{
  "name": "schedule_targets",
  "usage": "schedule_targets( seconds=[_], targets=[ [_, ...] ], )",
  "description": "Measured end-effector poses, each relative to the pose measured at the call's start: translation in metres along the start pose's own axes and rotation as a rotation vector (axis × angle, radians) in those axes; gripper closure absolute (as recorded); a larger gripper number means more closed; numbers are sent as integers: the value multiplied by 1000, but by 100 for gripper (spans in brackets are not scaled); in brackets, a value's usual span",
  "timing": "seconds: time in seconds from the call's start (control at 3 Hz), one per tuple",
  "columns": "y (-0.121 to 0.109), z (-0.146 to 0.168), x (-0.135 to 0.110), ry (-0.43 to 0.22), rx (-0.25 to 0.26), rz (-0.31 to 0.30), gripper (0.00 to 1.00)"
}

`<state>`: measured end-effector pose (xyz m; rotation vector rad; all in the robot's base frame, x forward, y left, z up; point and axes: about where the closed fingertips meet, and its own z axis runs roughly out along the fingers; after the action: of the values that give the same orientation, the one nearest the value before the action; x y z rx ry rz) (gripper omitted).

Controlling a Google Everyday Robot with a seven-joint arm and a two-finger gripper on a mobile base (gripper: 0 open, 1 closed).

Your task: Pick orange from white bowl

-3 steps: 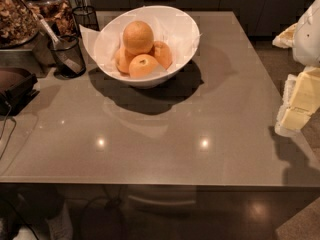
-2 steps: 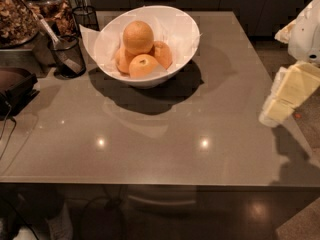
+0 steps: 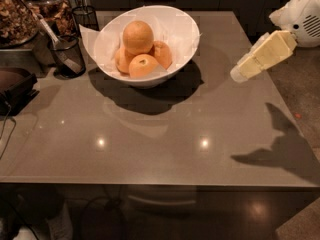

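The orange (image 3: 138, 36), large, round and pale tan-orange, sits on top of several smaller oranges (image 3: 142, 65) in the white bowl (image 3: 184, 30). The bowl is lined with white paper and stands at the back of the grey table (image 3: 165, 134), left of centre. My gripper (image 3: 240, 72) is cream-coloured and reaches in from the right edge. It hangs above the table's right side, to the right of the bowl and well apart from it. It holds nothing.
Two black wire-mesh cups (image 3: 67, 55) (image 3: 85, 17) stand left of the bowl, one holding a utensil. Containers of snacks (image 3: 17, 15) and a dark object (image 3: 16, 88) crowd the left edge. The table's front edge runs along the bottom and its right edge lies below the gripper.
My gripper has moved left and up from the table's right edge, closer to the bowl. The bowl and oranges have not moved.
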<state>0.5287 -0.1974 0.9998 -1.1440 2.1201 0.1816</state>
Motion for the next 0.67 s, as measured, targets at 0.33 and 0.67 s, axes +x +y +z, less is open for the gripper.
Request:
schedule_targets(
  seconds=[0.33,0.67],
  targets=[
    [3,2,-4,-13,-14,3,0],
    [11,29,-13,-63,-23,-4,0]
  ],
)
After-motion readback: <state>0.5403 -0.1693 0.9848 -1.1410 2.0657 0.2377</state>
